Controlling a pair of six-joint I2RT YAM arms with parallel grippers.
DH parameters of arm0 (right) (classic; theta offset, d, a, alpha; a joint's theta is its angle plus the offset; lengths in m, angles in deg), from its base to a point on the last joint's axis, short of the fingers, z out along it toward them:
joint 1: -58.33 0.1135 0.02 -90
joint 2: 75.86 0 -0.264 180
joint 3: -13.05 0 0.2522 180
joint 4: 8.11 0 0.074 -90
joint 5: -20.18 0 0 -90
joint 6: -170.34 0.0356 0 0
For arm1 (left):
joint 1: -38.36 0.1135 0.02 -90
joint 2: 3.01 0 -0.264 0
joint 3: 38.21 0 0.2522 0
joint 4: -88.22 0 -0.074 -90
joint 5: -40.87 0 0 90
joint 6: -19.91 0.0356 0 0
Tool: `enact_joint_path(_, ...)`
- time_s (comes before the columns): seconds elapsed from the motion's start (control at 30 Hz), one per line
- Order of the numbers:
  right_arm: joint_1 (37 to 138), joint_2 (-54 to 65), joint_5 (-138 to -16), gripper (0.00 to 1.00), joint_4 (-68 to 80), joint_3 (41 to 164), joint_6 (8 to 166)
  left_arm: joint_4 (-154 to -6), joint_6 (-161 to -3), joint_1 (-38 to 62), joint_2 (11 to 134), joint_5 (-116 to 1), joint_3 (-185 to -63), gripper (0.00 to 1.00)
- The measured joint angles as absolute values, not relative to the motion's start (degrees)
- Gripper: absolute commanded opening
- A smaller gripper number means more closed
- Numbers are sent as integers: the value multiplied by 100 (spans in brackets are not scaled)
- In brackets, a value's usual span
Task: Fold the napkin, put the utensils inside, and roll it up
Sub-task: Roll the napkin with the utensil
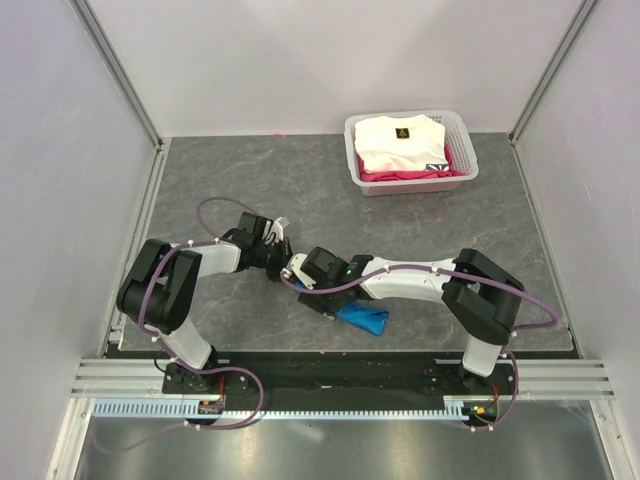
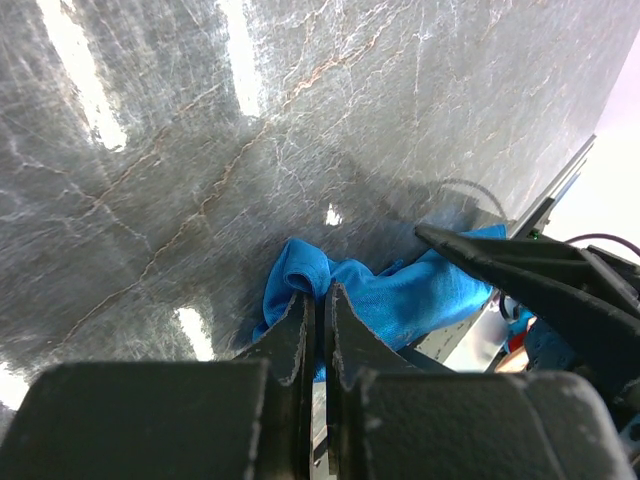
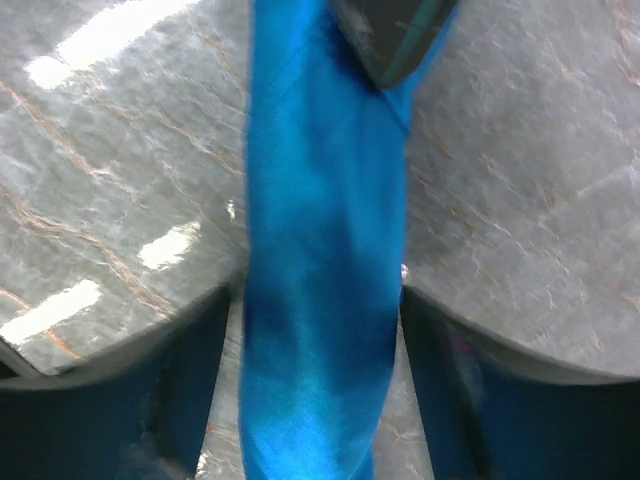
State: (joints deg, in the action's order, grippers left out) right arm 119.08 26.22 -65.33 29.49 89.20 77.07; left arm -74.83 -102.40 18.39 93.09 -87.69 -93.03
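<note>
The bright blue napkin (image 1: 364, 319) lies bunched in a long roll near the table's front edge, partly under my right arm. My left gripper (image 1: 287, 262) is shut, its fingertips (image 2: 300, 310) pinching a fold at one end of the napkin (image 2: 400, 295). My right gripper (image 1: 318, 296) is open, its jaws standing on either side of the napkin roll (image 3: 320, 230). The right gripper (image 3: 315, 300) does not visibly squeeze the roll. A left finger (image 3: 390, 40) shows at the roll's far end. The right fingers (image 2: 500, 262) stand on either side of the cloth. The utensils are hidden.
A white plastic basket (image 1: 462, 165) with folded white and pink clothes (image 1: 400, 140) stands at the back right. White walls with metal posts close in the grey stone-patterned table (image 1: 260, 180). The black base rail (image 1: 340, 365) runs just in front of the napkin.
</note>
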Motion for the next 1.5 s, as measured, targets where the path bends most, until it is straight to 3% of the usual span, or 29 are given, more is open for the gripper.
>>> enact_joint_path(0.03, 11908, 2638, -6589, 54, 2942, 8924, 7712, -7479, -10229, 1837, 9309, -8772, -9307, 9)
enact_joint_path(0.07, 11906, 2660, -6655, 44, 2931, 8933, 7738, -7475, -10221, 1839, 9309, -8774, -9307, 21)
enact_joint_path(0.17, 11889, 2727, -6909, 33, 2951, 8983, 7779, -7405, -10175, 1839, 9293, -8776, -9307, 43)
enact_joint_path(0.27, 11690, 2734, -7274, 28, 2955, 8990, 7812, -7333, -10131, 1837, 9162, -8658, -9303, 54)
enact_joint_path(0.63, 10446, 3084, -9920, 27, 2794, 9003, 8079, -7383, -10083, 1842, 8017, -7952, -8719, 60)
enact_joint_path(0.83, 10308, 3433, -10902, 27, 2665, 9095, 8210, -7730, -10087, 1842, 7894, -7974, -8363, 58)
enact_joint_path(0.9, 10308, 3488, -11022, 29, 2665, 9121, 8232, -7879, -10087, 1842, 7973, -8024, -8347, 53)
enact_joint_path(1.0, 10308, 3499, -11035, 38, 2660, 9125, 8315, -8115, -10113, 1842, 8159, -8131, -8347, 33)
enact_joint_path(1.03, 10308, 3499, -11031, 46, 2660, 9125, 8356, -8207, -10120, 1842, 8242, -8164, -8347, 24)
enact_joint_path(1.13, 10321, 3453, -11055, 66, 2673, 9127, 8494, -8391, -10175, 1842, 8412, -8256, -8347, 11)
enact_joint_path(1.27, 10439, 3210, -10803, 76, 2732, 9110, 8568, -8568, -10196, 1842, 8539, -8365, -8347, 8)
enact_joint_path(1.5, 10794, 2815, -9326, 89, 2802, 9068, 8527, -8642, -10196, 1842, 8557, -8398, -8347, 8)
